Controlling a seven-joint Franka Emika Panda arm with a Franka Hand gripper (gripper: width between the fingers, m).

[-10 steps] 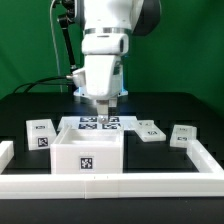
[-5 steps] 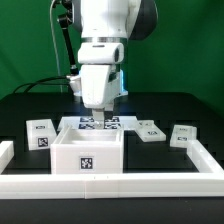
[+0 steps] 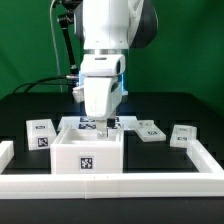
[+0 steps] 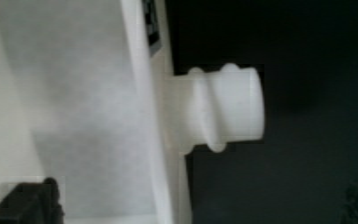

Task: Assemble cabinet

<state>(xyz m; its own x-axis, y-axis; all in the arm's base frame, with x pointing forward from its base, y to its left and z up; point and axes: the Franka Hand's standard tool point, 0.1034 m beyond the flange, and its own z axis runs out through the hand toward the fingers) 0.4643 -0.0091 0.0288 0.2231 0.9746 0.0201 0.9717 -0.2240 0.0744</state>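
Observation:
The cabinet (image 3: 88, 155) is an open white box with a tag on its front, standing at the front middle of the table. My gripper (image 3: 103, 125) hangs low over its back wall, fingers pointing down. In the wrist view my gripper (image 4: 194, 205) is open. Its dark fingertips (image 4: 25, 205) show at the two lower corners, far apart. Between them I see a white cabinet wall (image 4: 78, 120) with a round white knob (image 4: 229, 108) sticking out sideways. Nothing is held.
Small white tagged blocks lie on the black table: one on the exterior view's left (image 3: 40, 131) and two on its right (image 3: 150, 131) (image 3: 183, 135). The marker board (image 3: 88, 122) lies behind the cabinet. A low white border rail (image 3: 110, 186) runs along the front and sides.
The arm has come down and forward; the gripper now sits lower, right at the cabinet's back wall. The parts on the table have not moved.

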